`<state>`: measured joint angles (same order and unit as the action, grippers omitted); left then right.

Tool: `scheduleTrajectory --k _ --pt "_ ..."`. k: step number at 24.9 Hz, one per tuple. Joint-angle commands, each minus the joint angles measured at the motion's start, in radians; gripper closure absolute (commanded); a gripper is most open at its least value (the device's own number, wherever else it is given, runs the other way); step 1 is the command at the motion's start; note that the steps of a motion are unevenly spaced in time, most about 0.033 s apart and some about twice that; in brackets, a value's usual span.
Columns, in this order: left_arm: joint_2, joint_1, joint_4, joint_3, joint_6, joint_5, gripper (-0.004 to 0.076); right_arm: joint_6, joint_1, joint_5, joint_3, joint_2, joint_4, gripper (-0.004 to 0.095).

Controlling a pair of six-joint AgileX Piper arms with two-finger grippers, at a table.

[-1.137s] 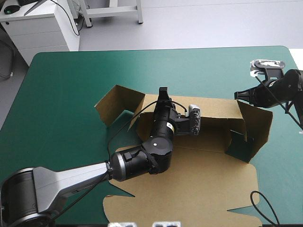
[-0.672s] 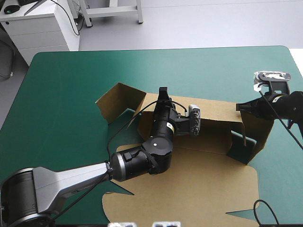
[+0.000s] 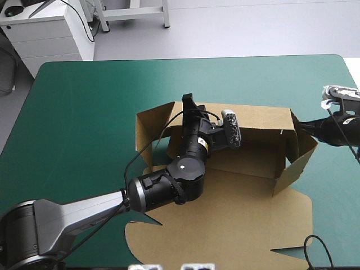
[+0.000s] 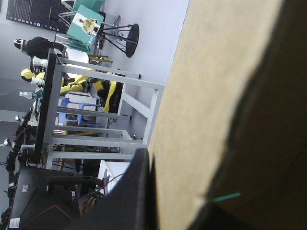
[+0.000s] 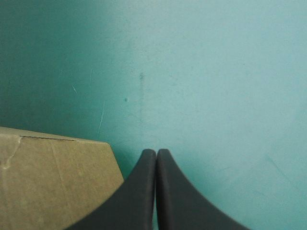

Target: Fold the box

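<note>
The brown box (image 3: 225, 214) lies mid-table with its lid panel flat toward the near edge. Its rear wall (image 3: 259, 118) stands up, and so do the left flap (image 3: 152, 126) and the right side wall (image 3: 298, 157). My left gripper (image 3: 187, 102) is shut on the rear wall's top edge near its left end. In the left wrist view the board (image 4: 216, 72) runs between the gripper's (image 4: 201, 158) black fingers (image 4: 136, 191). My right gripper (image 3: 299, 125) is shut with nothing in it, just outside the right wall. In its own view the gripper (image 5: 156, 153) points at the cover, beside a box corner (image 5: 53, 177).
Bare teal-green cover (image 3: 84, 112) stretches left of the box and beyond it to the far edge. The table's right edge (image 3: 351, 73) runs close behind the right gripper. The lid panel reaches almost to the near edge.
The left flap has swung from spread outward to upright and the box has squared up. The left gripper rose slightly. The right gripper drew back to the right, outside the right wall.
</note>
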<state>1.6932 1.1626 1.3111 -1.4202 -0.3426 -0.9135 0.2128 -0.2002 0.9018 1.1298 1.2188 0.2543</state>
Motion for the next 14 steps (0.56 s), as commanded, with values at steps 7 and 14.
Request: scheduleTrajectory --k 7,14 --pt "0.009 0.006 0.045 -0.04 0.018 0.0 0.0731 0.11 -0.035 -0.026 0.023 -0.026 0.119 0.0922" --pt "0.064 0.006 0.045 -0.04 0.018 0.003 0.0731 0.152 -0.036 0.013 -0.023 -0.03 0.129 0.0922"
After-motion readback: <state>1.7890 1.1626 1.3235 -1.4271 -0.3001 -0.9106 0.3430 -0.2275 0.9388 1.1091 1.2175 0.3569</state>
